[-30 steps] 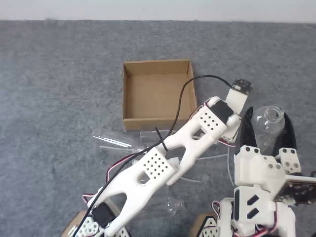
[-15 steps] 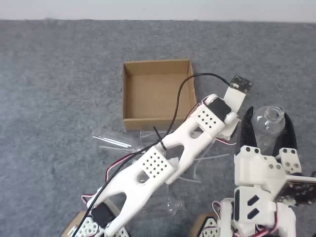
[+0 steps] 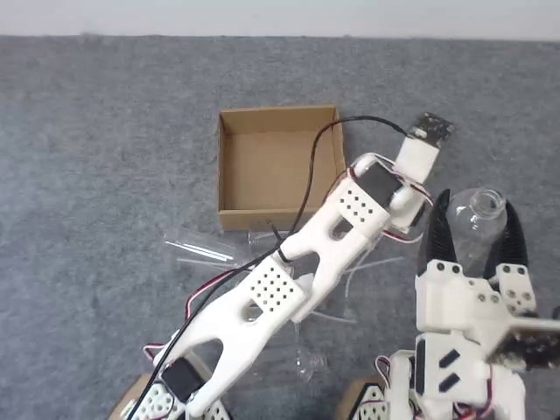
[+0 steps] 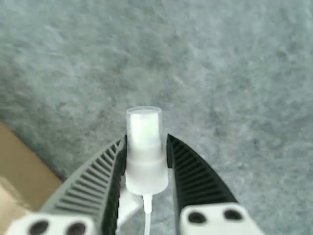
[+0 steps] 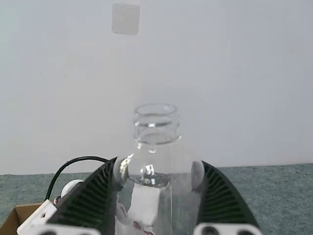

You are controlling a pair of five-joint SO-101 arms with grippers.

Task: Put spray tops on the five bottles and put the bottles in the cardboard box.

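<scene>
My right gripper (image 5: pixel 155 181) is shut on a clear plastic bottle (image 5: pixel 154 161), held upright with its open neck up; from above the bottle (image 3: pixel 477 223) stands between black fingers at the right. My left gripper (image 4: pixel 144 161) is shut on a white spray top (image 4: pixel 144 149) with its thin tube trailing toward the wrist. The left arm's wrist (image 3: pixel 385 188) hangs just left of the bottle, beside the box's near right corner. The cardboard box (image 3: pixel 278 166) sits open at the middle of the grey carpet.
Several clear bottles and loose spray tops (image 3: pixel 206 249) lie on the carpet in front of the box, partly under the left arm (image 3: pixel 280 293). Bare carpet stretches to the left and behind the box. A white wall (image 5: pixel 220 73) rises beyond.
The left arm's wrist has risen and shifted slightly toward the far side, next to the bottle. The right arm and its bottle have stayed in place.
</scene>
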